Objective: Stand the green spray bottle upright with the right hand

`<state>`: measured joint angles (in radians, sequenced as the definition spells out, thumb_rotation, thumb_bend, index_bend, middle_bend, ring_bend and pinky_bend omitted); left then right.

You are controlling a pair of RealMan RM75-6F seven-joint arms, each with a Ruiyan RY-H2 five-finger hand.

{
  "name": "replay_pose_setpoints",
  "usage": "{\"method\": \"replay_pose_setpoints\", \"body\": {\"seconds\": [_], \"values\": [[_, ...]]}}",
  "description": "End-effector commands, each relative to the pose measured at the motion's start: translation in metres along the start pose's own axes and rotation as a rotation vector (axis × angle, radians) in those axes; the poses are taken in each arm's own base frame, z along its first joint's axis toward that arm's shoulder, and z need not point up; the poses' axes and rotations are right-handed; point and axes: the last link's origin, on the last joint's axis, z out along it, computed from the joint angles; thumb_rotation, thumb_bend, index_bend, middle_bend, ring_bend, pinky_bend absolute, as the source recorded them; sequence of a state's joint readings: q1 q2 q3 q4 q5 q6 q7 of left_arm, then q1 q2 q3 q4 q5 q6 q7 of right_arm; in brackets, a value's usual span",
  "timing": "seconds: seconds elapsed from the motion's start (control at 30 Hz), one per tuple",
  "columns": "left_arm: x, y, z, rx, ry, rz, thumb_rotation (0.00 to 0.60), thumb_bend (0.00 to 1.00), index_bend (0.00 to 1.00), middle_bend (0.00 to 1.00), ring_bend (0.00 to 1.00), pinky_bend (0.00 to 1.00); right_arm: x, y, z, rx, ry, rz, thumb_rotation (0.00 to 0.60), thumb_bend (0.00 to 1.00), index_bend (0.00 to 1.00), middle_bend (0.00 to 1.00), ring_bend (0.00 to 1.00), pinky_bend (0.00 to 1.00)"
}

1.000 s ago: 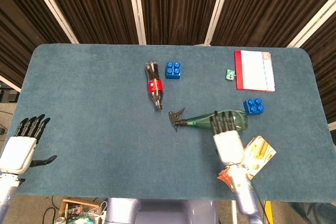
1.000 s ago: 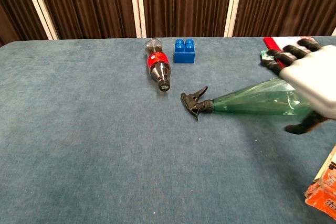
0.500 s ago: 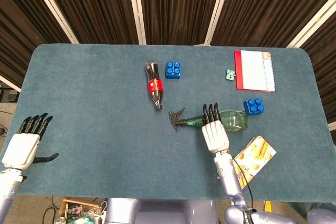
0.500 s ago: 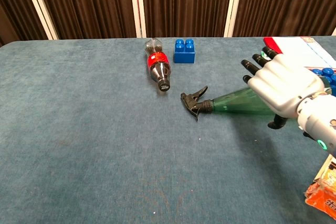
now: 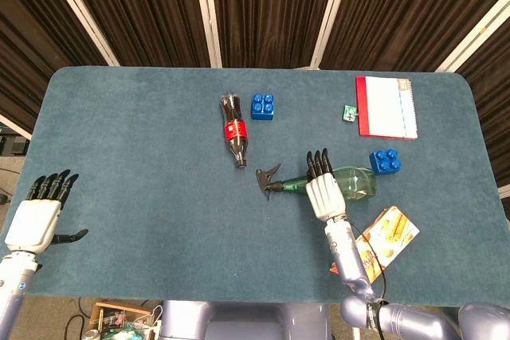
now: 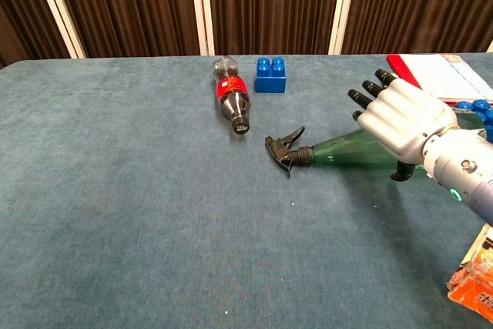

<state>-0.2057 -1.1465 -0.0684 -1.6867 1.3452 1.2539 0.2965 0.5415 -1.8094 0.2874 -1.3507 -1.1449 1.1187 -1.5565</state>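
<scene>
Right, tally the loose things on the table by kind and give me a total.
Bottles: 2, the green spray bottle and the cola bottle, both lying down.
Blue building blocks: 2, one by the cola bottle, one near the spray bottle.
Notebook: 1.
Snack packet: 1.
Small green item: 1, too small to identify.
Total: 7.
</scene>
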Motion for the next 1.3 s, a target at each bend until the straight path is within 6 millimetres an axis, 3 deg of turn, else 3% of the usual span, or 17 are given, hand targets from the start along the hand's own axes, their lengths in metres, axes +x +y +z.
{"method": "replay_pose_setpoints", "body": {"seconds": [0.03,0.17,0.33,0.4,0.53,0.67,1.07,1.3], "values": [[-0.003,0.002,0.003,0.003,-0.014,0.005,0.6,0.05,0.0,0.0,0.0,0.04,-0.004,0.002,0.007,0.01,-0.007,0.011,0.6,0.16,0.25,0.0,0.0,0.0],[-0.003,0.003,0.004,0.013,-0.016,0.011,0.6,0.05,0.0,0.0,0.0,0.04,-0.01,0.001,0.013,0.024,-0.019,0.016,0.6,0.2,0.33,0.0,0.0,0.0],[-0.004,0.004,0.006,0.018,-0.02,0.014,0.6,0.05,0.0,0.0,0.0,0.04,-0.016,-0.001,0.019,0.036,-0.006,0.015,0.6,0.29,0.58,0.0,0.0,0.0],[-0.005,0.004,0.006,0.019,-0.022,0.016,0.6,0.05,0.0,0.0,0.0,0.04,-0.016,-0.001,0.021,0.032,0.005,0.015,0.6,0.36,0.71,0.01,0.0,0.0],[-0.005,0.005,0.007,0.021,-0.024,0.015,0.6,0.05,0.0,0.0,0.0,0.04,-0.018,0.002,0.024,0.012,0.033,0.011,0.6,0.54,0.82,0.04,0.0,0.0],[-0.005,0.006,0.007,0.015,-0.022,0.016,0.6,0.06,0.0,0.0,0.0,0.04,-0.018,0.005,0.024,-0.003,0.076,0.027,0.6,0.64,0.84,0.06,0.0,0.0],[-0.002,0.009,0.002,-0.009,-0.007,0.012,0.6,0.06,0.0,0.0,0.0,0.04,-0.002,0.024,0.012,-0.043,0.222,0.107,0.6,0.66,0.87,0.08,0.0,0.0],[-0.001,0.009,-0.001,-0.017,-0.002,0.009,0.6,0.06,0.0,0.0,0.0,0.04,-0.001,0.042,0.009,-0.033,0.201,0.328,0.6,0.66,0.89,0.08,0.0,0.0]]}}
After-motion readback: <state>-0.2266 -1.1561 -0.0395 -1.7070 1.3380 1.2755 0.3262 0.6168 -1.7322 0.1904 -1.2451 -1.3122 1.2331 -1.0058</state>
